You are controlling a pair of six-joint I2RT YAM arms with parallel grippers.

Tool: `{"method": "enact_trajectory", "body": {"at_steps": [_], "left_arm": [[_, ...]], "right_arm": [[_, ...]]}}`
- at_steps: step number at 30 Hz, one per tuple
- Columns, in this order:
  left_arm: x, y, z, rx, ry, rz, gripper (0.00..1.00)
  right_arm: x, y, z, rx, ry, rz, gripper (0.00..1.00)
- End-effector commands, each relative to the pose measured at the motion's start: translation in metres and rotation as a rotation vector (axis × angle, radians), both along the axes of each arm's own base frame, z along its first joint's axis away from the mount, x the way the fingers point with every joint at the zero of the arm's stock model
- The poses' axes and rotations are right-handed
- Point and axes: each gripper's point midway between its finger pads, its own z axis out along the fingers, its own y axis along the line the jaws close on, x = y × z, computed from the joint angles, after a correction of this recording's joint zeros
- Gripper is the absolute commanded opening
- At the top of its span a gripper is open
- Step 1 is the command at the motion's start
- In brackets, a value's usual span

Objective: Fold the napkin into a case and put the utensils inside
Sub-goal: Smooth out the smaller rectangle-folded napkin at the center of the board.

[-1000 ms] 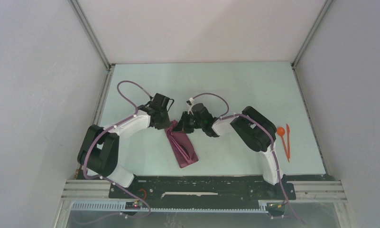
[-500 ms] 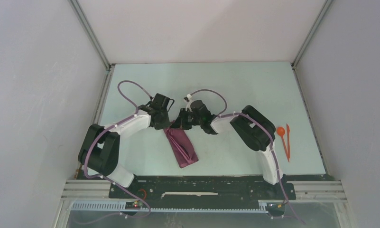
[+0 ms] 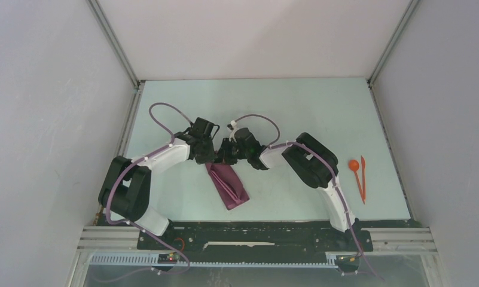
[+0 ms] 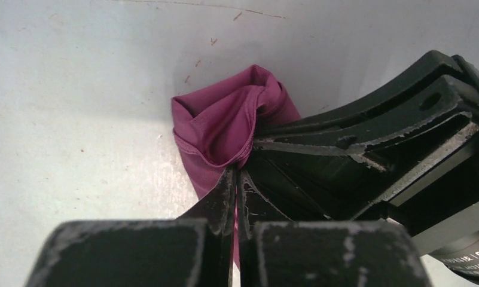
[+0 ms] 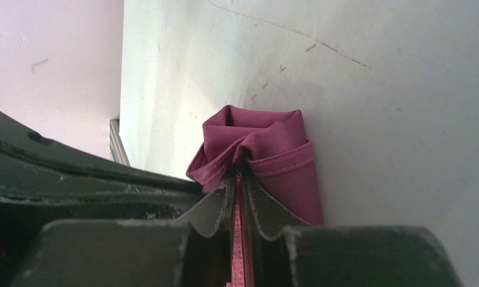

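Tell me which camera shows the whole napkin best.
Top external: the folded napkin lies there at nearly full length, a maroon strip on the table. Each wrist view shows only its bunched far end, pinched in the left gripper and the right gripper.

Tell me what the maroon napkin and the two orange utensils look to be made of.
The napkin: woven fabric, matte, likely cotton or a blend; it bunches in soft folds and shows a stitched hem. The spoon and slim straight utensil: probably plastic, going by the uniform bright orange and thin shape; too small to judge the finish.
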Motion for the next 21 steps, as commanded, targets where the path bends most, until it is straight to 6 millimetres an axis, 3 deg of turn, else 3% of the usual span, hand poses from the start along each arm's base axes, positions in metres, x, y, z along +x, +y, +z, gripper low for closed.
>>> {"method": "enact_trajectory", "body": {"at_steps": [1, 4, 10, 13, 18, 21], "left_arm": [[0.000, -0.018, 0.018, -0.108, -0.027, -0.001, 0.00], [0.003, -0.012, 0.021, -0.103, -0.037, 0.029, 0.00], [0.009, 0.003, 0.001, -0.088, 0.029, 0.085, 0.00], [0.013, 0.010, 0.000, -0.111, 0.027, 0.116, 0.00], [0.018, 0.006, 0.015, -0.166, -0.004, 0.099, 0.14], [0.016, 0.011, 0.034, -0.167, -0.064, 0.099, 0.30]], "right_arm": [[0.025, 0.017, 0.032, 0.063, -0.116, -0.071, 0.16], [0.031, 0.018, 0.035, 0.065, -0.141, -0.115, 0.17], [0.020, 0.018, 0.001, -0.012, -0.042, -0.181, 0.22], [0.015, 0.020, 0.000, -0.023, -0.055, -0.163, 0.30], [0.017, 0.014, 0.000, -0.031, -0.017, -0.161, 0.33], [0.012, 0.012, 0.008, -0.026, -0.009, -0.125, 0.32]]}}
